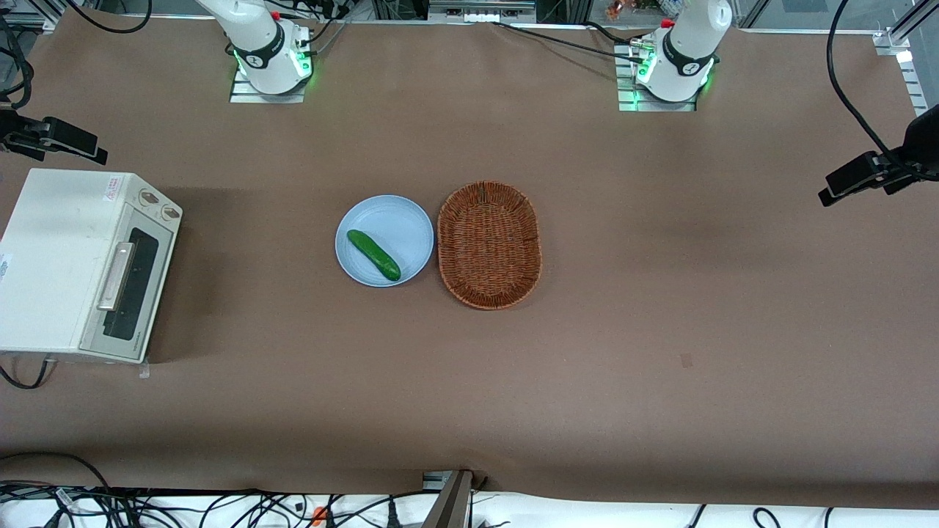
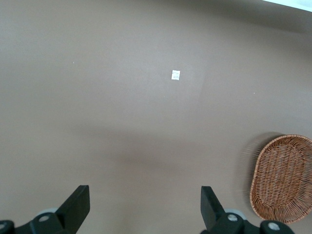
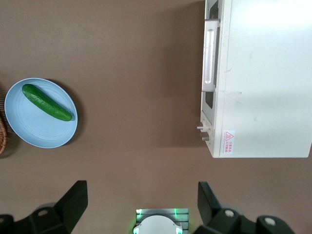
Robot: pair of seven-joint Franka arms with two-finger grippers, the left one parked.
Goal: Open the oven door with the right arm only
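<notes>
The oven (image 1: 62, 257) is a cream-white box at the working arm's end of the table. Its oven door (image 1: 128, 282) stands shut, with the silver bar handle (image 1: 117, 275) across the dark window and two knobs (image 1: 160, 204) beside it. In the right wrist view the oven (image 3: 263, 78) is seen from above, the handle (image 3: 209, 53) and knobs (image 3: 204, 131) jutting from its front. My gripper (image 3: 140, 187) hangs high over the table near the oven, open and empty. Both arms' bases show in the front view.
A blue plate (image 1: 411, 220) with a green cucumber (image 1: 374, 254) lies mid-table beside a wicker basket (image 1: 489, 244). My two black grippers hang over both ends of the table. Bare brown table lies in front of the oven door.
</notes>
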